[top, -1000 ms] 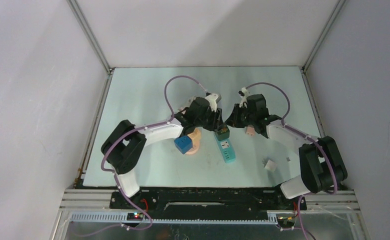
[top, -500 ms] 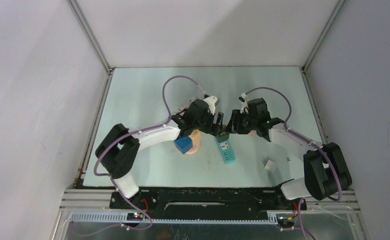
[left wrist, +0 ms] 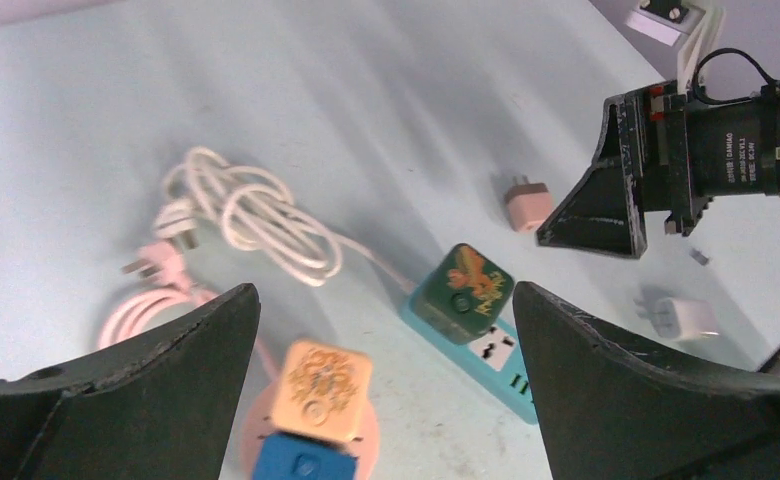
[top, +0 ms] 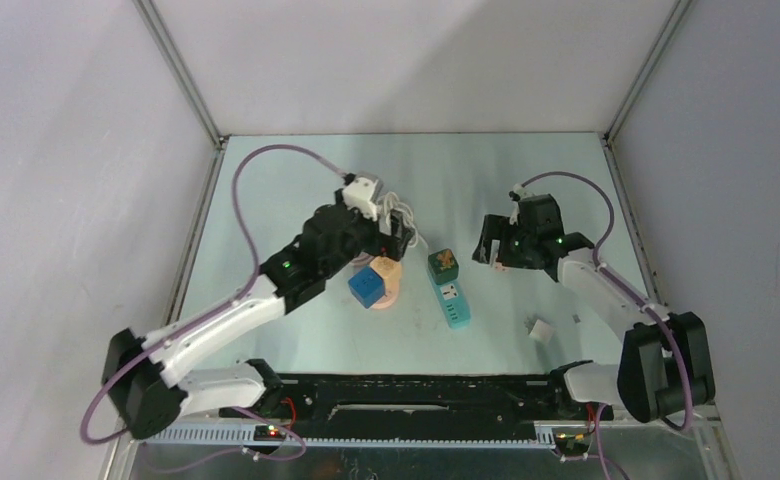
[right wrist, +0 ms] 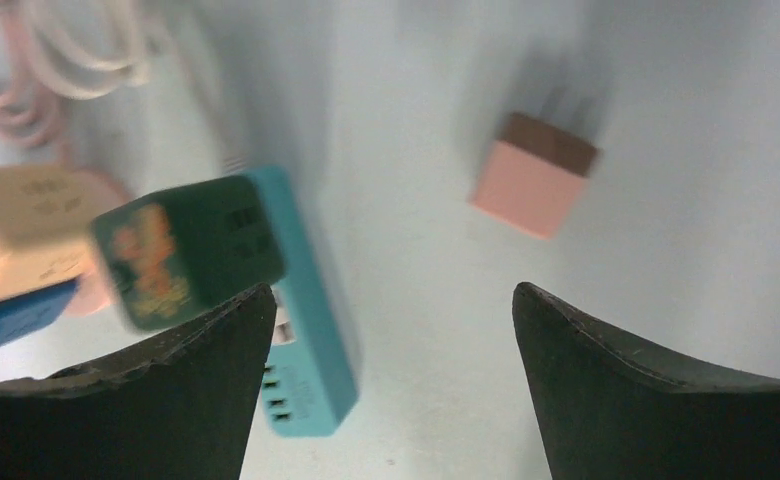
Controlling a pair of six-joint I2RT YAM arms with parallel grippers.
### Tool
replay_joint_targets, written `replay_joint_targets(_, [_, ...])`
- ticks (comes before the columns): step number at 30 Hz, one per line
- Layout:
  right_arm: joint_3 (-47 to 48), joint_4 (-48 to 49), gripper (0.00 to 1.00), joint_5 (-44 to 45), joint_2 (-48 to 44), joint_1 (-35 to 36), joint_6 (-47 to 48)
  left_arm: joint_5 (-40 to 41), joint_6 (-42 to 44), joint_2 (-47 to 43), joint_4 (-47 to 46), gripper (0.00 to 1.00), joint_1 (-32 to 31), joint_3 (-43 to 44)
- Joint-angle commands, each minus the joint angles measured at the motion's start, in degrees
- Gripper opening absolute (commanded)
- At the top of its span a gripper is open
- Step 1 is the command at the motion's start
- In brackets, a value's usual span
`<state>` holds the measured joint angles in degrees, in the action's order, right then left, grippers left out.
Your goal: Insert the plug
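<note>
**Plug Seated, Fingers Spread**

The green plug (top: 446, 263) is seen mid-frame from above, on the upper end of the teal power strip (top: 456, 308). The left gripper (left wrist: 376, 290) and right gripper (right wrist: 391, 295) are spread, grasping nothing. Insertion is judged done; a retreat is called for. The prongs are hidden, and the right wrist view is blurred.

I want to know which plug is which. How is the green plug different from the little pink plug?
The green plug has a picture on top; the pink plug is plain. The green plug looks bigger than the pink plug. The green plug sits on the blue-green power strip; the pink plug lies loose on the table, prongs showing. Both are boxy.
</note>
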<state>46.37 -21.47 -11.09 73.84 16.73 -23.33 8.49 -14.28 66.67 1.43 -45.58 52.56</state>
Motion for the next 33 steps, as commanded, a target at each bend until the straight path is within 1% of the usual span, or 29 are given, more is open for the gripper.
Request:
replay_joint_targets(1, [5.84,-8.37,0.91,16.9,5.79,-0.44,0.98,8.5,2.53,-8.25,1.69,1.0,1.45,-4.77])
replay_joint_targets(4, [9.3,-11.13,0.9,20.01,11.64,-0.39,0.67,13.27,-0.49,-13.49,4.74,1.0,2.31,-6.5])
replay_joint_targets(7, [11.94,-10.83,0.89,19.58,16.87,-0.21,0.48,13.42,-2.25,-17.13,6.88,1.0,3.23,-8.03])
replay_joint_targets(10, [15.08,-10.33,0.86,18.83,21.52,-0.23,0.54,10.24,-4.59,-19.59,8.38,1.0,4.38,-9.35])
replay_joint_targets(12, [17.57,-11.42,0.8,19.86,24.53,-0.27,0.77,8.8,-5.59,-20.49,9.64,1.0,5.2,-9.7])
replay_joint_targets(14, [18.96,-11.43,0.69,19.85,26.58,-0.45,1.09,8.09,-6.24,-21.14,10.68,1.0,5.69,-9.84])
replay_joint_targets(15, [19.39,-11.27,0.66,19.89,27.37,-0.41,1.18,7.78,-6.38,-21.37,11.16,1.0,5.75,-9.84])
replay_joint_targets(18, [19.8,-10.69,0.51,20.5,28.73,-0.48,1.39,7.18,-6.76,-22.28,12.43,1.0,5.96,-9.67])
replay_joint_targets(21, [19.77,-10.18,0.49,20.87,29.94,-0.76,1.97,6.69,-6.72,-23.08,13.15,1.0,6.26,-9.73])
replay_joint_targets(22, [19.8,-10.17,0.46,20.6,30.22,-1.01,2.02,6.61,-6.79,-23.34,13.3,1.0,6.25,-9.75])
replay_joint_targets(24, [19.73,-10.42,0.35,19.98,30.27,-1.17,2.13,6.29,-6.9,-23.72,13.65,1.0,6.36,-9.93])
replay_joint_targets(25, [19.72,-10.58,0.33,19.74,29.94,-1.1,2.19,6.12,-6.94,-23.82,13.94,1.0,6.44,-9.88])
replay_joint_targets(29, [19.59,-11.38,0.29,18.96,25.99,-0.02,2.5,4.97,-7.09,-23.55,14.09,1.0,6.61,-10.21])
replay_joint_targets(33, [18.64,-11.05,0.29,14.98,18.04,0.84,0.98,1.92,-8.43,-21.98,11.98,1.0,6.7,-10.75])
